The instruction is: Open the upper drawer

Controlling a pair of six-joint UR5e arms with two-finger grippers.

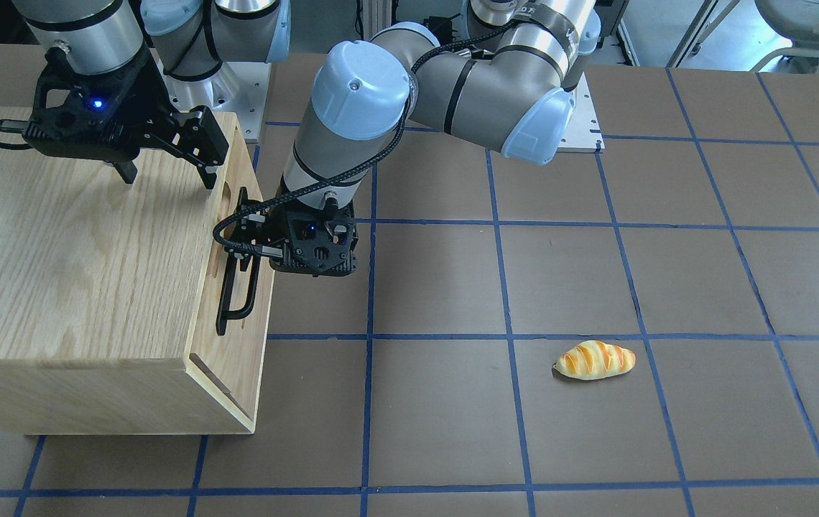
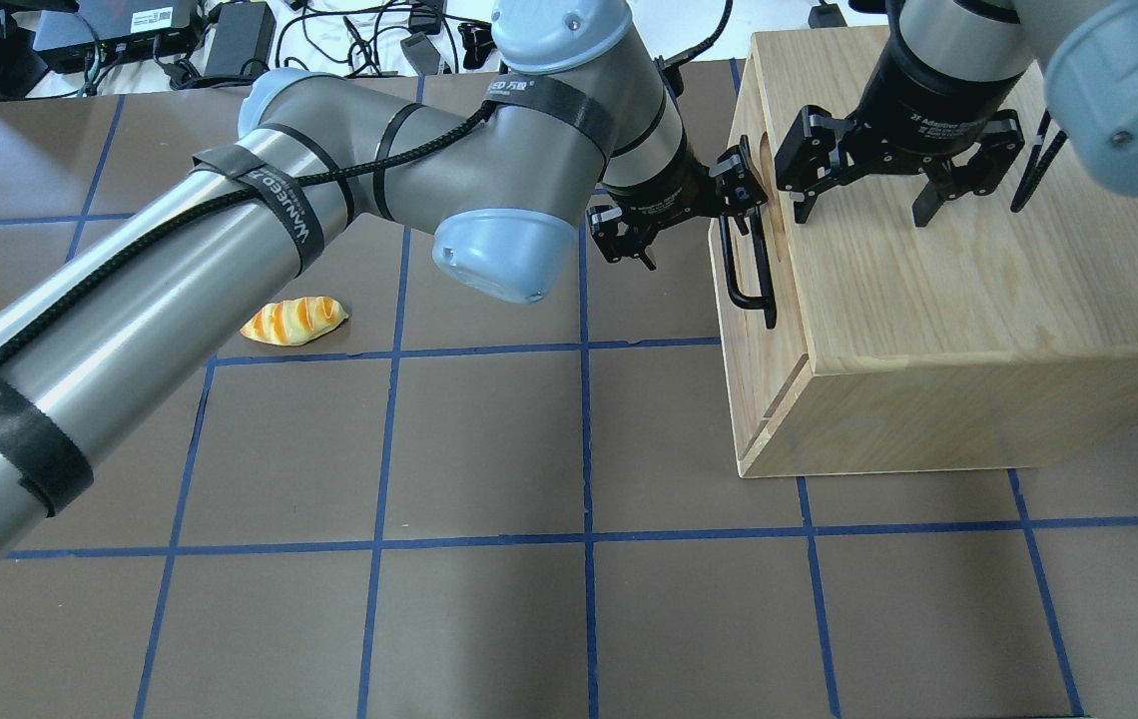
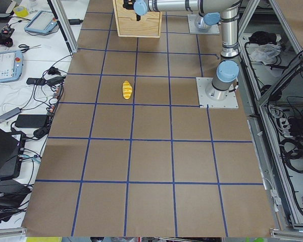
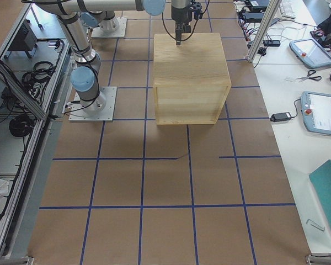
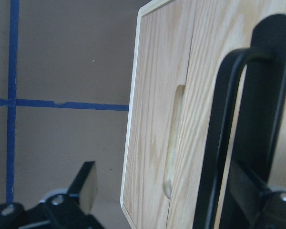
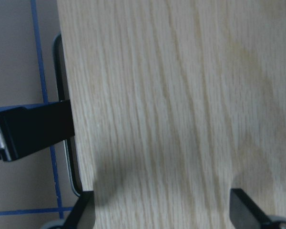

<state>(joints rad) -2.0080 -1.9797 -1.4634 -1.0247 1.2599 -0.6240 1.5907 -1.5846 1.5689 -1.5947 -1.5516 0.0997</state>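
Though tiny, "2F Adaptive": right end effector [image 2: 860, 216]

Lighting bright, even, from overhead; no hard shadows. Cabinet [image 1: 57, 251] throws thin soft shadow onto table [image 1: 668, 287] at its base; bread roll [image 1: 596, 359] same, faint. Cabinet top washes pale toward left edge of front-facing view. 4 exterior views sharp; 2 side views show wide-angle convergence. Left wrist view: black bar handle [image 5: 214, 157] too close, blurred. Right wrist view: soft overall, dim shadow patch on wood at bottom left.
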